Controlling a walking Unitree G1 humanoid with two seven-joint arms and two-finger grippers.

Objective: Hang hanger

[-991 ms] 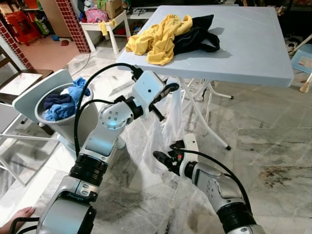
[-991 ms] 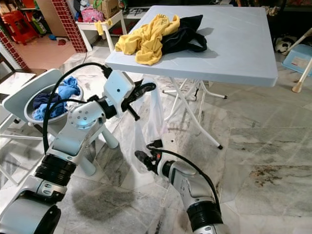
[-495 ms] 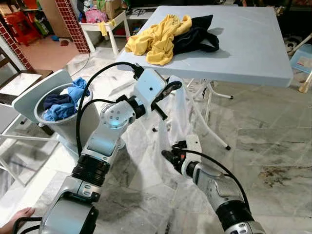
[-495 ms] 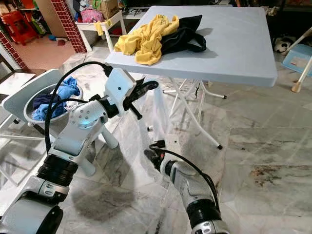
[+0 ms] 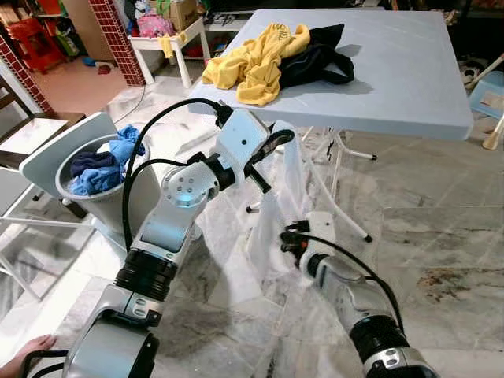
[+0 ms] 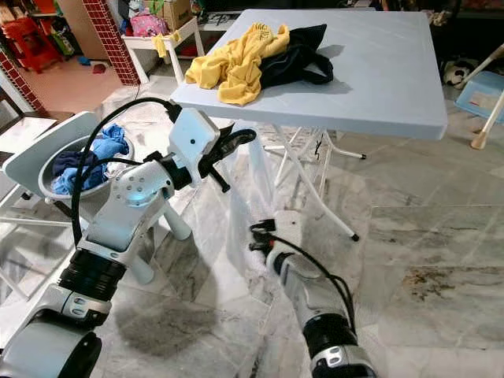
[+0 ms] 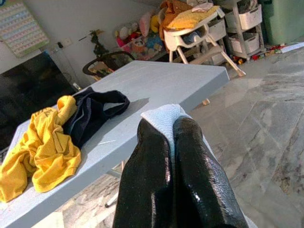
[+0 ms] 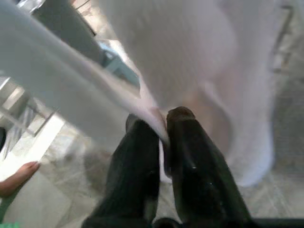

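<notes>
Our left gripper [image 5: 272,150] stays clamped on the top of a thin white garment [image 5: 277,206], just below the near edge of the grey table [image 5: 409,71]. Our right gripper [image 5: 290,241], pinching the garment's lower part, has swung right and farther from us over the last second, the cloth hanging slack. We see no hanger, so hanging looks some way off. A basket of clothes [image 5: 98,167] sits to the left.

Pale blue folding table [image 5: 409,87] on marble floor [image 5: 441,205]. Yellow shirt [image 5: 252,59] crumpled at table's near corner, black garment [image 5: 319,59] touching it. Basket [image 5: 67,193] of blue clothes [image 5: 102,165] off to left. Brick pillar [image 5: 118,35] behind, white stool [image 5: 165,43] beside it.
</notes>
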